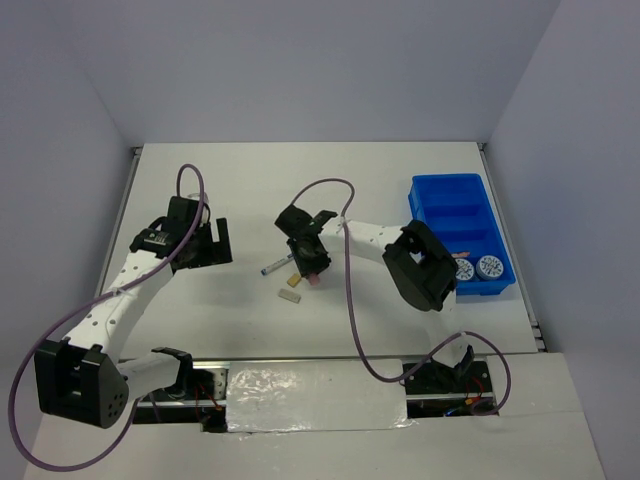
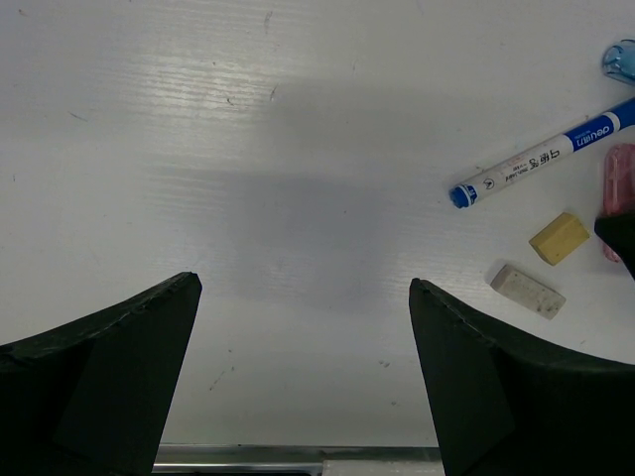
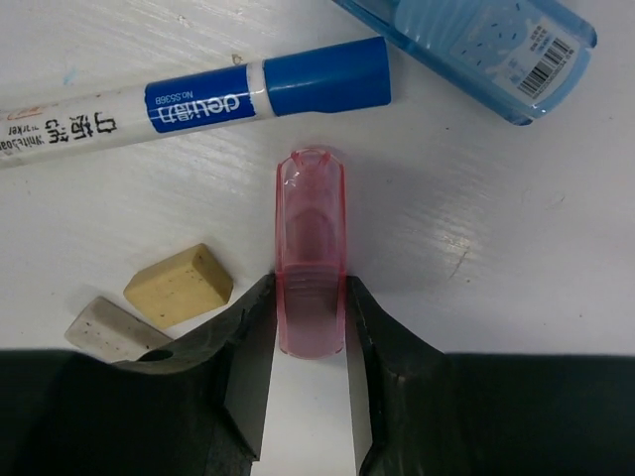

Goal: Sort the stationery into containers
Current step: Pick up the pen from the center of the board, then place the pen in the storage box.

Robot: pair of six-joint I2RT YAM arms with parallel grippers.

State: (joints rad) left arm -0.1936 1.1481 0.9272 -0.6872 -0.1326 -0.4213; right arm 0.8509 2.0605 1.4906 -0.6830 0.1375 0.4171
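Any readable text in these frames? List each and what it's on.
"deli": blue band of the marker pen, upside down in the right wrist view.
Number and Chinese characters on its barrel: the characters read "白板笔", the number is too small to read surely.
Barcode on the light-blue clip: digits unreadable.

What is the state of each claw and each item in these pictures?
Left claw, open, holding nothing.
Right claw, shut on the pink stick.
Pink stick, gripped at one end.
Marker pen, capped, lying flat.
Tan eraser, lying loose.
Grey eraser, lying loose beside it.
Light-blue clip, lying loose.
Blue tray, holding two discs at its near end.
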